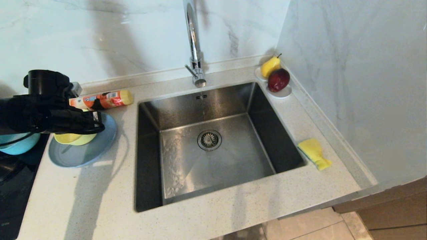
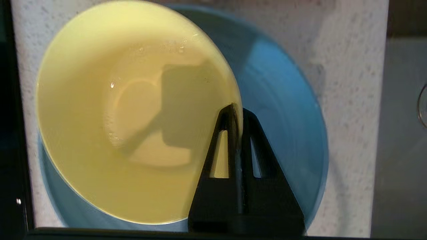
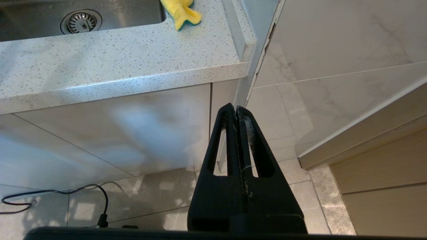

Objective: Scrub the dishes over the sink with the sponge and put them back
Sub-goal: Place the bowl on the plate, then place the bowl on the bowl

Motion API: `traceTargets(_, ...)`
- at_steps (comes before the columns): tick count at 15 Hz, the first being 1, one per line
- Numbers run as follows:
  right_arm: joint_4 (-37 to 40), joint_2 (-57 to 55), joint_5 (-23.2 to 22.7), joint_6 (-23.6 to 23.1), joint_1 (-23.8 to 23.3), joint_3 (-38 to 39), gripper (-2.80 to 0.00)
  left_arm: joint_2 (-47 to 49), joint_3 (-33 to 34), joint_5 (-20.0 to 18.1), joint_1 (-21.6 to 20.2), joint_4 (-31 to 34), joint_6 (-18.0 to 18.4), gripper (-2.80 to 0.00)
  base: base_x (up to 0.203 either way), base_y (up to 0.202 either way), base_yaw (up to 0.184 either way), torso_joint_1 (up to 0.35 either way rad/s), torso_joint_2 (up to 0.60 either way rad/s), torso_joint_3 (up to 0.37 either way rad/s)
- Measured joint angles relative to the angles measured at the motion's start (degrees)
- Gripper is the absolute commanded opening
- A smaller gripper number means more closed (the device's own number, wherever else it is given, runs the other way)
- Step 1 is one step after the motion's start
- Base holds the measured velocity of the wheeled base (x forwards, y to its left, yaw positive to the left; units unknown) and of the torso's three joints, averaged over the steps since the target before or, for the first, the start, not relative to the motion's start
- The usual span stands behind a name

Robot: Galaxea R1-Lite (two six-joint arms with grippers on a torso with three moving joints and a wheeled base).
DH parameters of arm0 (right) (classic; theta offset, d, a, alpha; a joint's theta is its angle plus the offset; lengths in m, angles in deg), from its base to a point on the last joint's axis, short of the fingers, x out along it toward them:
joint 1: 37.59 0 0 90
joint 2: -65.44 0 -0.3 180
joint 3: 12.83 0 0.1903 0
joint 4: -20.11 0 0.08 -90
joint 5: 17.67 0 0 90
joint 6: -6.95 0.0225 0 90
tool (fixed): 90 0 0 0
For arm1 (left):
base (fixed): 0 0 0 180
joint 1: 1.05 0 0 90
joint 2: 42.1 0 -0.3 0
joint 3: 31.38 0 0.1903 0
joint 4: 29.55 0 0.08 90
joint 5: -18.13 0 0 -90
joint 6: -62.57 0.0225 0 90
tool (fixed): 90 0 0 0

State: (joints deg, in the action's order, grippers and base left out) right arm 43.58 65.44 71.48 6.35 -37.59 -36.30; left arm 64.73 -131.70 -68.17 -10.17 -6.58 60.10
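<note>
My left gripper (image 2: pixel 237 108) is shut on the rim of the pale yellow-green bowl (image 2: pixel 133 110), one finger inside and one outside. The bowl sits tilted over the grey-blue plate (image 2: pixel 287 110); whether it touches the plate I cannot tell. In the head view the left gripper (image 1: pixel 95 125) holds that bowl (image 1: pixel 75 139) over the plate (image 1: pixel 83 155), left of the sink (image 1: pixel 186 156). The teal-blue bowl (image 1: pixel 20 146) lies further left, partly hidden by my arm. The yellow sponge (image 1: pixel 314 153) (image 3: pixel 181 13) lies on the counter right of the sink. My right gripper (image 3: pixel 236 108) hangs shut and empty below the counter edge.
A thin stream runs from the chrome faucet (image 1: pixel 195 50) into the basin. An orange bottle (image 1: pixel 103 100) lies behind the plate. A white dish (image 1: pixel 283 93) with a pear and a red apple stands at the back right corner. A black cooktop (image 1: pixel 10 186) borders the counter's left.
</note>
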Motion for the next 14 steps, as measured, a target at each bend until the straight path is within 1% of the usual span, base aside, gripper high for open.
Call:
traceTargets(6, 0.00, 0.00, 0.01, 0.00, 0.00, 0.00, -2.80, -1.47, -0.47, -0.41, 0.16, 0.58, -2.18, 0.00, 0.000, 0.000, 0.000, 0.000, 0.00, 0.000)
traceTargets(9, 0.00, 0.00, 0.00, 0.02, 0.00, 0.00, -2.80, -2.91, -1.72, -0.50, 0.17, 1.02, -4.32, 0.00, 0.000, 0.000, 0.000, 0.000, 0.00, 0.000)
traceTargets(10, 0.00, 0.00, 0.01, 0.00, 0.00, 0.00, -2.80, -3.91, -2.64, -0.57, 0.17, 1.90, -4.85, -2.80, 0.000, 0.000, 0.000, 0.000, 0.00, 0.000)
traceTargets(12, 0.00, 0.00, 0.00, 0.00, 0.00, 0.00, -2.80, -6.64, -4.31, -1.22, 0.09, 4.89, -5.96, -2.80, 0.000, 0.000, 0.000, 0.000, 0.00, 0.000)
traceTargets(14, 0.00, 0.00, 0.00, 0.02, 0.00, 0.00, -2.80, -9.49, -5.68, -1.80, -0.44, 6.41, -8.09, -2.80, 0.000, 0.000, 0.000, 0.000, 0.00, 0.000)
